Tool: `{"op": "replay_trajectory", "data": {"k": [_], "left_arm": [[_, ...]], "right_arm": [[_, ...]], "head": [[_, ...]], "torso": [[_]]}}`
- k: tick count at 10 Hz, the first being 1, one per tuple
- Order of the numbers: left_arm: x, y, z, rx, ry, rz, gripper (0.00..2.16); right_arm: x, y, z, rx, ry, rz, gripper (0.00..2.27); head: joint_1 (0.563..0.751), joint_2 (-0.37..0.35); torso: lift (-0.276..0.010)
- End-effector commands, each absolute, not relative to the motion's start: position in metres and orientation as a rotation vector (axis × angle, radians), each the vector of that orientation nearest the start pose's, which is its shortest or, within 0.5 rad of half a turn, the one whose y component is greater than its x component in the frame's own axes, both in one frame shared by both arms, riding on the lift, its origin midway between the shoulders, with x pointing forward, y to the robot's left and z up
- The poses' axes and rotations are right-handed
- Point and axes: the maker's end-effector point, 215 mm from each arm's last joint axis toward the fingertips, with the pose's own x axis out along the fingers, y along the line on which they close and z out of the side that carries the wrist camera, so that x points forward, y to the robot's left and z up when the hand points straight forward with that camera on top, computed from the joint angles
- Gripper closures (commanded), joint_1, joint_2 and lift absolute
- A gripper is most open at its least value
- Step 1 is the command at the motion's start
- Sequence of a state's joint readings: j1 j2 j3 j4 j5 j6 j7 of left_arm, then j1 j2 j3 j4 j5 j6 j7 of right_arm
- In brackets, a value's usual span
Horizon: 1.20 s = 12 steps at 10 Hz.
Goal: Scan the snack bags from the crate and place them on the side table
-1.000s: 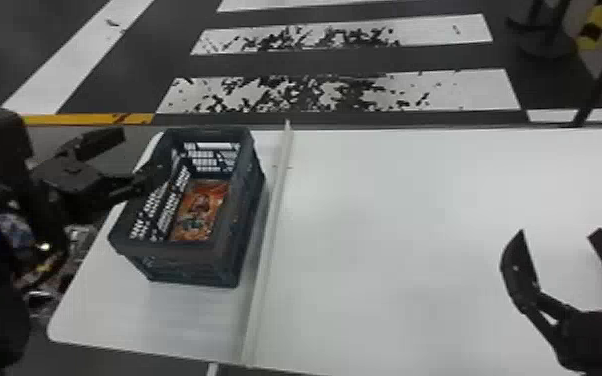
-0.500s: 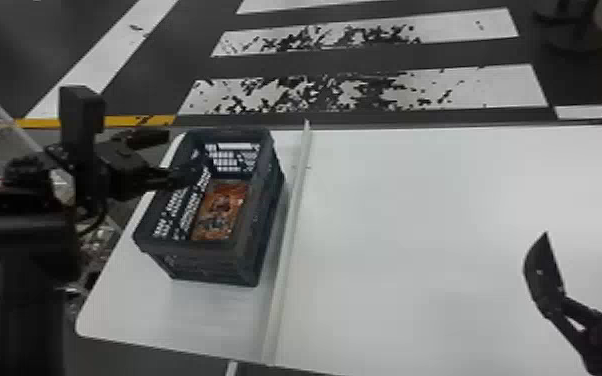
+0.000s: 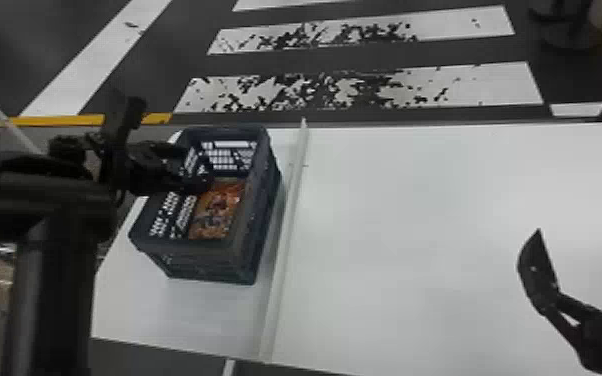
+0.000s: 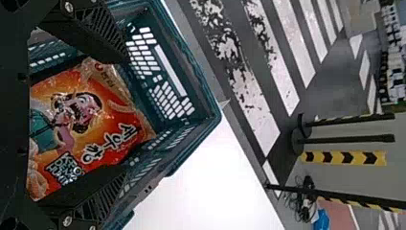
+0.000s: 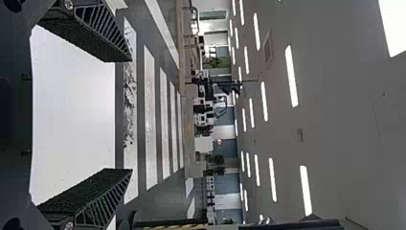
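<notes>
Crate [image 3: 205, 264] now has your left pincer [image 4: 125, 117], fingers spread, farther in over its snack bag [image 4: 81, 120], so you likely grasp next; right pincer [image 5: 130, 115] also unclenched.

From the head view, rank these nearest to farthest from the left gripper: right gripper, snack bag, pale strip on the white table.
From the left gripper:
1. Snack bag, inside the crate.
2. Pale strip, on the white table, right of the crate.
3. Right gripper, at the far right.
</notes>
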<state>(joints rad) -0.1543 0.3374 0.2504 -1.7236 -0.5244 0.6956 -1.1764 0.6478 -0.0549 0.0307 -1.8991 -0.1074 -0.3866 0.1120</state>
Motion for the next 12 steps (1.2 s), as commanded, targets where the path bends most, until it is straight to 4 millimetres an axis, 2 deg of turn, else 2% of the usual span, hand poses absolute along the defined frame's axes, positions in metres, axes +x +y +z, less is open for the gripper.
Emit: {"op": "replay_trajectory", "data": {"k": [1,4,8,12], "left_arm": [[0.544,0.382,-0.387,0.397,0.748,-0.526,0.08],[0.549,0.366,-0.428,0.459,0.869,-0.583,0.02],[0.544,0.374,-0.475,0.534,1.026,-0.582,0.0],[0.54,0.366,-0.512,0.569,1.099,-0.623,0.0]], "right_arm": [[0.381,-0.203,-0.362,0.073,-0.064,0.136,0.05],[0.384,-0.204,-0.362,0.072,-0.061,0.142,0.06],[0.385,-0.206,-0.366,0.083,-0.055,0.143,0.06],[0.384,-0.206,-0.37,0.091,-0.049,0.148,0.06]], "head": [[0.695,0.219],[0.695,0.207],[0.695,0.195],[0.695,0.196]], "torso": [[-0.094],[-0.094],[-0.094],[-0.094]]}}
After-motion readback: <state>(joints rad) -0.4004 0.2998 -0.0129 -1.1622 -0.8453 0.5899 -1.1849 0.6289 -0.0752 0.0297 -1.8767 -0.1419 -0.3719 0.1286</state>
